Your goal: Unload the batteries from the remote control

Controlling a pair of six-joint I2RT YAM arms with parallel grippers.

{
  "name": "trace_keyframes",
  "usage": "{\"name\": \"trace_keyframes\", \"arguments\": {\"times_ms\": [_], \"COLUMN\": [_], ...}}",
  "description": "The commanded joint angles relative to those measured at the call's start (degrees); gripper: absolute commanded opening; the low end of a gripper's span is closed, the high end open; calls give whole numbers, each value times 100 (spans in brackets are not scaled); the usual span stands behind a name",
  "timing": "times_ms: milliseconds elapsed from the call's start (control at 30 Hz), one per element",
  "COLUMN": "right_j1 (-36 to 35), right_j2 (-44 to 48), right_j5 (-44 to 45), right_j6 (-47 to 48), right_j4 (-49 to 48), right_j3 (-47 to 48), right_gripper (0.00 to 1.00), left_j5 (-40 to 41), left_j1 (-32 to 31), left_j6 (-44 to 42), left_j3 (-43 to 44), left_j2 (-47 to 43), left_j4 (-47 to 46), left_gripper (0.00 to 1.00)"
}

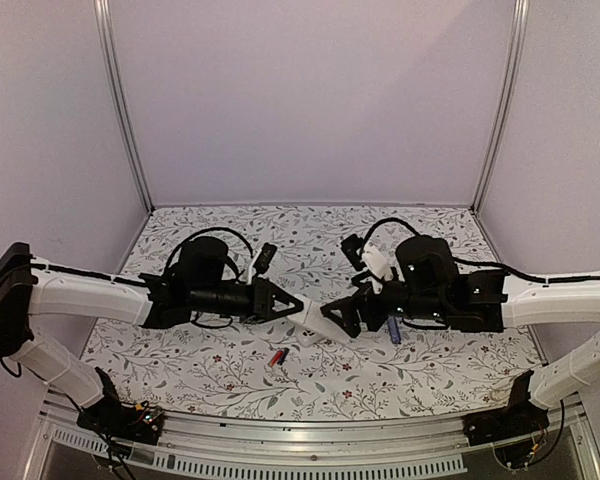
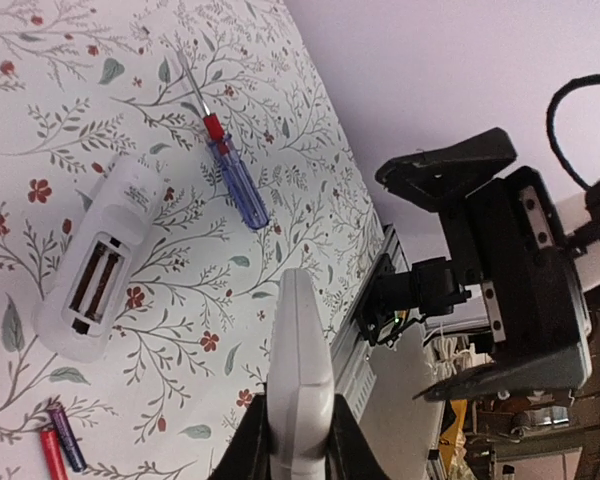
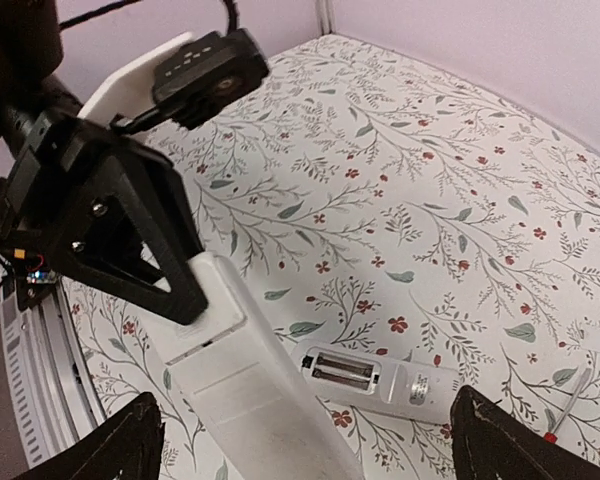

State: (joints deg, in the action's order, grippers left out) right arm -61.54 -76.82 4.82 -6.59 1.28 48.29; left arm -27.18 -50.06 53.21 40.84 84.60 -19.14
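Handover appears to be taking shape: the left end effector (image 1: pixel 298 306) is clenching one end of a white plate (image 2: pixel 300 350) above the surface (image 2: pixel 40 100), while the right end effector (image 3: pixel 305 410) is hovering spread wide on either side of its free end. The remote control (image 2: pixel 92 262) is lying recess-up below, two batteries (image 2: pixel 53 455) resting near it; whether others are sitting inside cannot be told. The right fingers should probably be closing squarely on the plate before the left is releasing.

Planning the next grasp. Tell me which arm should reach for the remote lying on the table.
Right, probably. The right tool is open, with the remote control close ahead of it; the left tool is shut on the white plate.
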Motion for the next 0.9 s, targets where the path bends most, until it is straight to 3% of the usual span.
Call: {"name": "trace_keyframes", "arguments": {"times_ms": [0, 133, 400, 567, 867], "right_j1": [689, 1141, 1298, 1299, 1293], "right_j2": [656, 1000, 943, 832, 547], "right_j5": [-596, -1508, -3155, -3286, -3493], "right_j6": [-1339, -2267, -2756, -2981, -3320], "right_j4": [-733, -1480, -2819, -3017, -3413], "right_j3": [-459, -960, -1307, -1242, -1190], "right_gripper": [99, 99, 98, 96, 78], "left_j5": [439, 501, 171, -64, -404], "left_j1": [169, 225, 247, 243, 88], "left_j6": [-286, -687, -915, -861, -827], "left_j3": [-280, -391, -449, -426, -276], "left_j2": [-678, -1225, -1707, -1655, -1344], "left_j4": [-713, -868, -1189, -1375, -1626], "left_gripper": [0, 0, 0, 0, 0]}}
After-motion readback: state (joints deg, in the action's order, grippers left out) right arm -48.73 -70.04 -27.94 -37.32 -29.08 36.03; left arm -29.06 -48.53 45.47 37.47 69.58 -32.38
